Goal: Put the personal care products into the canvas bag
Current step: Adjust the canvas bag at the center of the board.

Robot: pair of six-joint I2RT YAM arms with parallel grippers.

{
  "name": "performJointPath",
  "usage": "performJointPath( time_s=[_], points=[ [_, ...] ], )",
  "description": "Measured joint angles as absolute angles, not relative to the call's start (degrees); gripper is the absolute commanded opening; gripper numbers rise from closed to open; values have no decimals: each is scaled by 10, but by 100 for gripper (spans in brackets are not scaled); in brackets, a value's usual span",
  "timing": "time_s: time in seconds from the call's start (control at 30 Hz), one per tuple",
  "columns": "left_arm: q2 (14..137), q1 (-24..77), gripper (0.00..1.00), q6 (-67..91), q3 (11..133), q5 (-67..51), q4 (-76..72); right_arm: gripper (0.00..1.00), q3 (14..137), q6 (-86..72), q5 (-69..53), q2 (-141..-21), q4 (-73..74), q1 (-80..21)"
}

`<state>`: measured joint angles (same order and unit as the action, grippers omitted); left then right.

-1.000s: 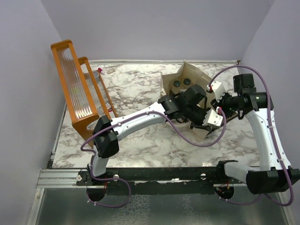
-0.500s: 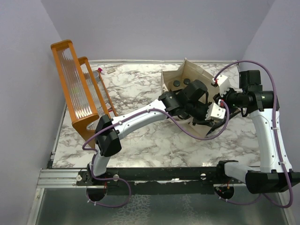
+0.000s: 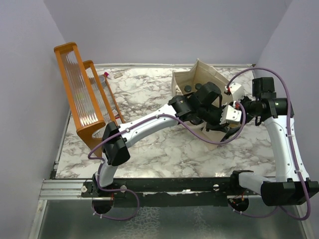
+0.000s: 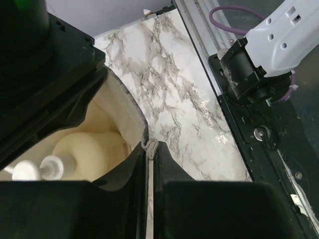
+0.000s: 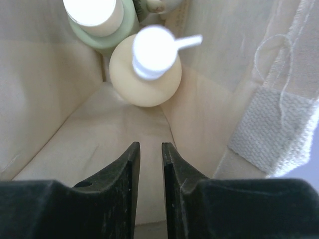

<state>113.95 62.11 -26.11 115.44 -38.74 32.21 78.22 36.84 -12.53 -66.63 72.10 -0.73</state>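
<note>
Left gripper (image 4: 151, 159) pinches the canvas bag (image 4: 117, 99) rim, propping its mouth open while the right gripper (image 5: 150, 164), barely parted and empty, hovers inside above the beige pump bottle (image 5: 145, 74)

The bag (image 3: 199, 74) stands at the far right of the table (image 3: 149, 144), well apart from the rack (image 3: 75, 84) along the left edge. The left gripper (image 4: 149, 149) reaches across from the near left and pinches the bag's rim, with one finger inside and one outside. The right gripper (image 5: 149, 154) hangs within the bag's mouth from the right, its fingers a little apart with nothing between them. Ahead of it, on the bag's floor, a pump bottle (image 5: 144, 74) stands in a corner. A capped bottle (image 5: 102, 25) stands just behind the pump bottle. Another bottle top (image 3: 188, 88) shows at the bag's far-left end.
</note>
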Motion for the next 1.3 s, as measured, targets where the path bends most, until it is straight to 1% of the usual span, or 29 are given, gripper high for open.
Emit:
performJointPath(
  time_s=[0.47, 1.3],
  points=[
    [1140, 619, 0, -236, 1167, -388, 323, 21, 768, 388, -173, -678, 721, -7],
    [1141, 613, 0, -184, 1192, -388, 328, 22, 795, 376, -181, -680, 713, -7]
  ],
)
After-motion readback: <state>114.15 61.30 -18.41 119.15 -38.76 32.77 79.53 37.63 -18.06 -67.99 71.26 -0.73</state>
